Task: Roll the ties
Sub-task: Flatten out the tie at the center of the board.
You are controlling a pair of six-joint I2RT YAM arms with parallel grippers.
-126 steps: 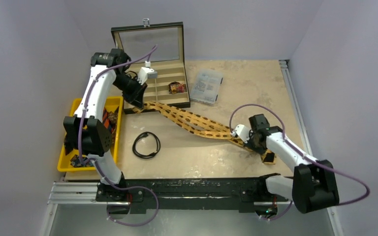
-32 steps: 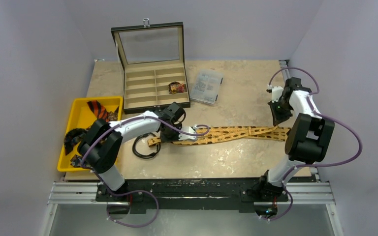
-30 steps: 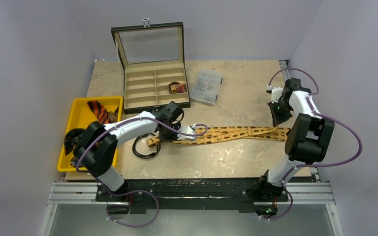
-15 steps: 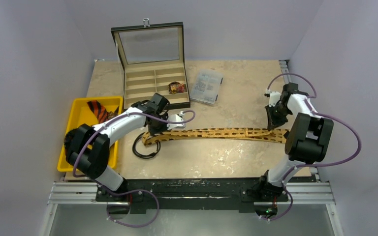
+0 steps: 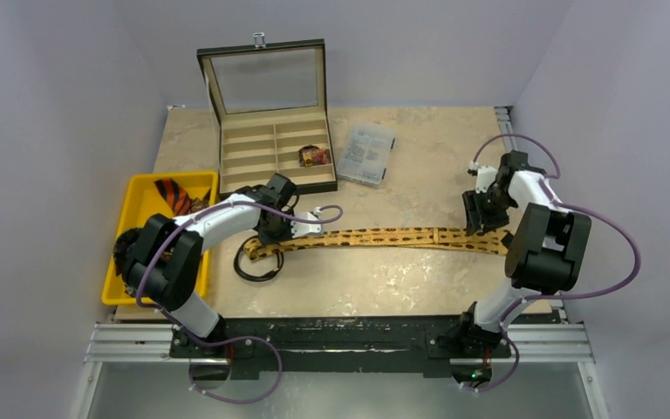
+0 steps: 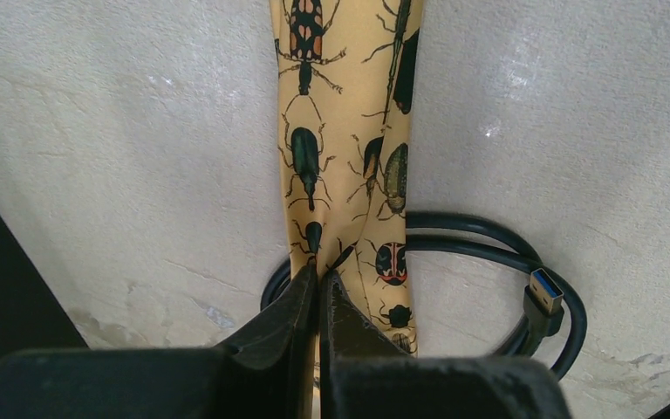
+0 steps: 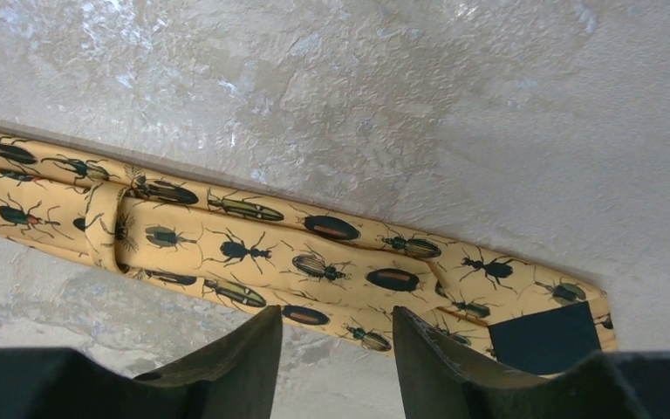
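Observation:
A tan-gold tie (image 5: 384,236) printed with dark beetles lies stretched left to right across the table. My left gripper (image 5: 268,236) is shut on its left end; in the left wrist view the jaws (image 6: 318,281) pinch a fold of the tie (image 6: 340,131) over a black cable. My right gripper (image 5: 478,218) hovers open just above the tie's right end. In the right wrist view the gripper (image 7: 336,319) holds nothing, and the tie (image 7: 253,244) lies flat below it, its dark label (image 7: 545,336) showing. An orange striped tie (image 5: 173,192) and dark ties (image 5: 126,244) lie in the yellow tray (image 5: 140,188).
A black cable loop (image 5: 257,262) lies under the tie's left end; its USB plug (image 6: 545,297) shows in the left wrist view. An open compartment box (image 5: 270,148) at the back holds one rolled tie (image 5: 314,155). A clear plastic box (image 5: 368,153) sits to its right.
My right gripper has opened and let go of the tie's right end, which now lies on the table. My left gripper has pulled the left end further left.

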